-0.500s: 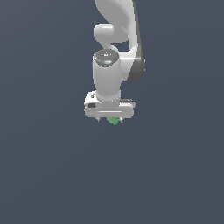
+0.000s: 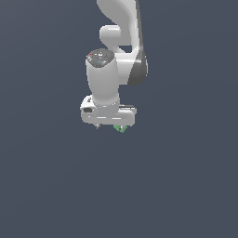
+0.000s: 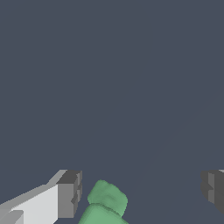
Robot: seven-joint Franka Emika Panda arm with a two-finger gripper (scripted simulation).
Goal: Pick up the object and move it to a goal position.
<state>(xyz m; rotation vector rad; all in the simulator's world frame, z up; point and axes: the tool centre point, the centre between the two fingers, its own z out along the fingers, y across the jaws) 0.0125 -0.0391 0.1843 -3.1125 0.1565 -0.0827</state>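
Observation:
The object (image 2: 121,128) is a small bright-green blocky piece, and only a sliver of it shows under the white hand in the exterior view. My gripper (image 2: 109,126) points straight down over it. In the wrist view the object (image 3: 106,202) lies between the two dark fingertips, close to one fingertip (image 3: 69,194) and far from the other. The gripper (image 3: 141,191) is open wide, and I cannot tell whether the near pad touches the piece.
A flat, uniform dark grey-blue surface (image 2: 186,186) fills both views. The white arm (image 2: 122,42) rises from the hand to the exterior view's upper edge. No other objects or edges show.
The hand and wrist have shifted a little toward the exterior view's left. The green piece has stayed where it was, so it now shows nearer the hand's right end.

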